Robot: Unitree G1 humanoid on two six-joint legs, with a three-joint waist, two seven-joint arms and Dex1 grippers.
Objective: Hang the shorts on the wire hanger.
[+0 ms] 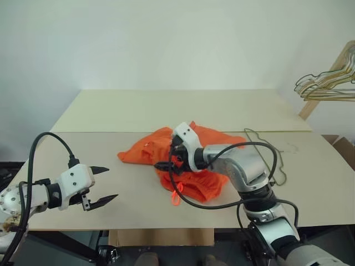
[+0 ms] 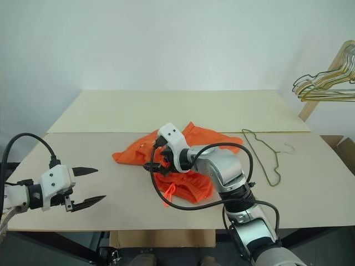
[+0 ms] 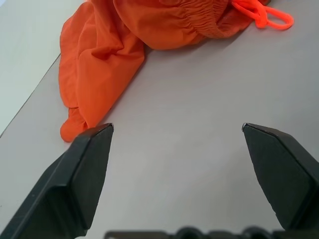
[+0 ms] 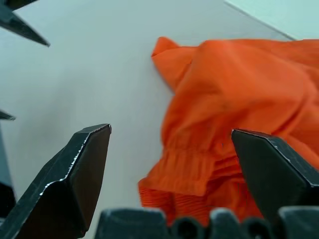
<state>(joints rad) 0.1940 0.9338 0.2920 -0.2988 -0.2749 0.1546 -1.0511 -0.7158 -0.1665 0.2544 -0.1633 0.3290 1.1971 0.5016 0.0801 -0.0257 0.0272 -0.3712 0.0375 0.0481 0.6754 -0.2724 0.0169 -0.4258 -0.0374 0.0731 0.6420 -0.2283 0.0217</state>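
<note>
Shorts point(image 2: 183, 160) under open right hand point(image 2: 156, 164)

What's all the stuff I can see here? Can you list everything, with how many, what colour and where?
shorts: one, bright orange, crumpled at the middle of the table, partly under the right arm; drawstring loop at the near edge.
wire hanger: one, thin dark grey-green, flat on the table to the right of the shorts, apart from them.
cluster of hangers: several, gold and dark wire, hanging on a wooden rack at the far right.
table: one, pale beige, two boards meeting along a seam.
wall: white, behind the table.
left gripper: one, white body with black fingers, open, above the table's near left corner, holding nothing.
right gripper: one, black fingers open, over the shorts, not closed on them.
</note>
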